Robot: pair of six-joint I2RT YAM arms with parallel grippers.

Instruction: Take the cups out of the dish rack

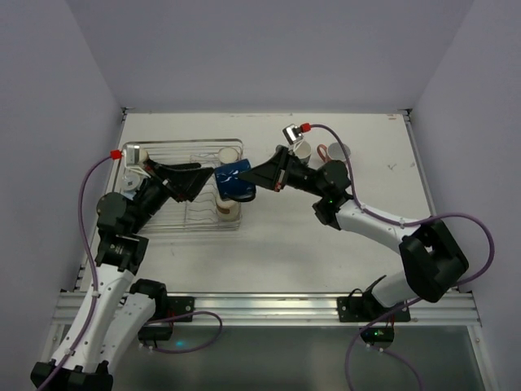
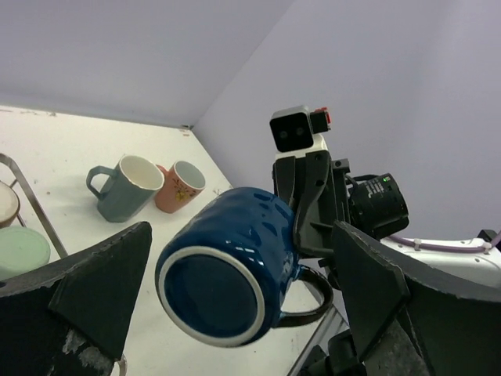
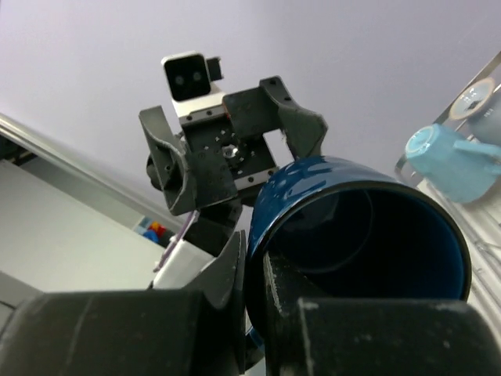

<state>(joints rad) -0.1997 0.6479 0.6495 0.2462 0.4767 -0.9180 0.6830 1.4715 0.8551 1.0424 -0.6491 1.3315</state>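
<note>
Tabletop [image 1: 326,244] pale, walled on three sides. Dish rack [image 1: 195,145] sits toward its left. Both arms meet just off the rack's right edge. Right pincer [image 3: 252,270] is clamped on the rim wall of the navy mug [image 1: 236,181], one finger inside the mouth and one outside. The mug is held off the surface on its side, above the rack's right rim, base toward the left arm. Left pincer [image 2: 241,243] spread wide, a finger on either side of the mug, neither appearing to touch. Judged step: carry the mug clear to the right of the rack. Left arm should draw straight back before the right swings, lest a finger catch the handle. A rim pinch is slight, so the move wants to be slow, turning the mug upright before it is set down. Room: bare surface right of and nearer than the rack. Grey-teal mug [image 2: 125,188] and salmon mug [image 2: 182,185] stand beyond the rack's right side. Light blue mug [image 3: 450,157] is in the rack.
</note>
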